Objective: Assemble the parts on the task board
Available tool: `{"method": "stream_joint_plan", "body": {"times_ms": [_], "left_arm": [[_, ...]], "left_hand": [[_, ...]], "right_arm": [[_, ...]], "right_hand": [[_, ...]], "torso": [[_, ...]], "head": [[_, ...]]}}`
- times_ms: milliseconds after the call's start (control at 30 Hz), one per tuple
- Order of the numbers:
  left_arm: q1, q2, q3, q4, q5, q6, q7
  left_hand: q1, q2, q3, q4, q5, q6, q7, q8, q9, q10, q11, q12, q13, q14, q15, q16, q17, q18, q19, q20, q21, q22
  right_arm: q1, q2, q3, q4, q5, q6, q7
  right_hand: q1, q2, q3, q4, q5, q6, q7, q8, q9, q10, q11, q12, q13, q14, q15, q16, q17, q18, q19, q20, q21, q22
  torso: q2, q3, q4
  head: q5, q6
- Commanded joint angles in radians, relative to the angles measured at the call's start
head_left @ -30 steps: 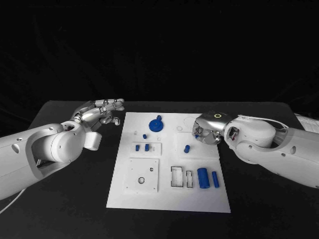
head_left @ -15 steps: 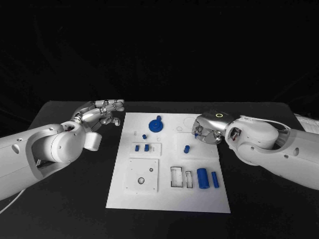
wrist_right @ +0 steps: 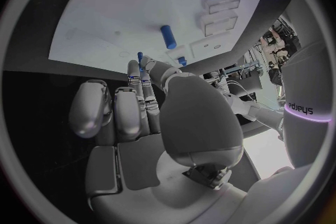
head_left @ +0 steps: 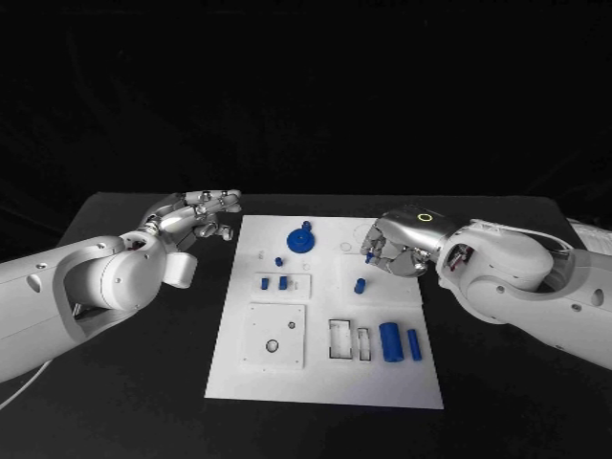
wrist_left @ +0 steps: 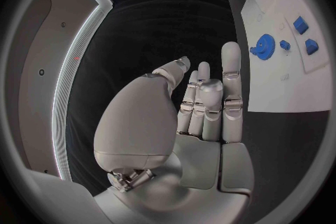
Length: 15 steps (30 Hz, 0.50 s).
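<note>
White task board [head_left: 327, 368] is lying lengthwise in the middle of the black table [head_left: 127, 402], carrying the blue parts. Blue gear [head_left: 300, 239] is sitting near the board's far edge. A small blue peg [head_left: 359, 285] is standing toward the board's right edge, and two blue cylinders [head_left: 397, 342] are lying side by side near the right edge toward the near end. Two small blue pieces [head_left: 273, 283] are sitting at the board's left side. My right hand [head_left: 400, 247] is hovering over the board's far right corner, pinching a small blue part [wrist_right: 140, 58] between thumb and fingertips. My left hand [head_left: 196, 215] is resting above the table just off the board's far left corner, fingers extended and apart, holding nothing.
</note>
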Motion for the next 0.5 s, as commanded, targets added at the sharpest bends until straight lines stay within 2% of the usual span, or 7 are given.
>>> {"method": "stream_joint_plan", "body": {"times_ms": [33,200,267,300,333,500], "left_arm": [[0.0,0.005,0.0,-0.001,-0.005,0.011,0.004],[0.0,0.01,0.0,-0.002,-0.005,0.014,0.003],[0.0,0.012,0.0,-0.003,-0.005,0.015,0.003],[0.0,0.014,0.0,-0.003,-0.005,0.016,0.003],[0.0,0.015,0.0,-0.003,-0.005,0.016,0.003],[0.0,0.019,0.0,-0.001,-0.005,0.018,0.003]], "left_hand": [[0.008,0.0,0.002,-0.006,0.004,-0.007,-0.001,0.004,-0.001,-0.007,0.0,0.006,0.001,-0.007,0.001,0.0,-0.002,0.016,-0.002,0.004,-0.004,-0.001],[0.008,0.0,0.002,-0.006,0.004,-0.007,-0.001,0.004,-0.001,-0.007,0.0,0.006,0.001,-0.007,0.001,0.0,-0.002,0.016,-0.002,0.004,-0.004,-0.001],[0.008,0.0,0.002,-0.006,0.004,-0.007,-0.001,0.004,-0.001,-0.007,0.0,0.006,0.001,-0.007,0.001,0.0,-0.002,0.016,-0.002,0.004,-0.004,-0.001],[0.008,0.0,0.002,-0.006,0.004,-0.007,-0.001,0.004,-0.001,-0.007,0.0,0.006,0.001,-0.007,0.001,0.0,-0.002,0.016,-0.002,0.004,-0.004,-0.001],[0.008,0.0,0.002,-0.006,0.004,-0.007,-0.001,0.004,-0.001,-0.007,0.0,0.006,0.001,-0.007,0.001,0.0,-0.002,0.016,-0.002,0.004,-0.004,-0.001],[0.009,0.001,0.002,-0.006,0.004,-0.008,-0.001,0.004,-0.001,-0.008,0.0,0.007,0.001,-0.007,0.001,0.0,-0.001,0.016,-0.002,0.004,-0.004,-0.002]], "right_arm": [[0.002,0.002,0.005,0.033,0.031,-0.024,0.005],[0.002,0.027,0.009,0.069,0.042,-0.027,0.014],[0.001,0.044,0.01,0.078,0.045,-0.025,0.018],[-0.002,0.059,0.01,0.081,0.047,-0.021,0.022],[-0.003,0.063,0.01,0.081,0.048,-0.02,0.023],[-0.035,0.112,0.008,0.072,0.047,-0.009,0.036]], "right_hand": [[-0.01,0.002,0.003,0.001,-0.003,0.005,0.003,0.005,0.002,0.002,-0.002,-0.004,0.0,0.035,-0.009,0.006,0.0,-0.009,-0.002,-0.006,0.006,0.001],[-0.01,0.001,0.003,0.001,-0.003,0.005,0.004,0.005,0.002,0.002,-0.002,-0.005,0.0,0.035,-0.009,0.006,0.0,-0.008,-0.003,-0.006,0.005,-0.001],[-0.01,0.001,0.003,0.001,-0.003,0.004,0.004,0.005,0.002,0.002,-0.002,-0.005,0.0,0.035,-0.009,0.006,0.0,-0.008,-0.003,-0.006,0.004,-0.003],[-0.01,0.001,0.004,0.0,-0.003,0.004,0.004,0.004,0.002,0.002,-0.002,-0.005,0.0,0.035,-0.009,0.006,-0.001,-0.008,-0.004,-0.006,0.004,-0.003],[-0.01,0.001,0.004,0.0,-0.003,0.004,0.004,0.004,0.002,0.002,-0.002,-0.005,0.0,0.035,-0.009,0.006,-0.001,-0.008,-0.004,-0.006,0.004,-0.003],[-0.008,0.002,0.005,-0.001,-0.002,0.003,0.005,0.004,0.002,0.001,-0.002,-0.006,0.0,0.035,-0.009,0.006,-0.001,-0.007,-0.004,-0.006,0.003,-0.005]], "torso": [[0.0,0.0,0.003],[0.001,-0.0005,0.0025],[0.001,-0.0009,0.002],[0.001,-0.0014,0.0017],[0.001,-0.0014,0.0017],[0.002,-0.0019,0.0012]], "head": [[0.007,0.002],[0.028,0.003],[0.041,0.001],[0.053,-0.001],[0.057,-0.002],[0.09,-0.013]]}}
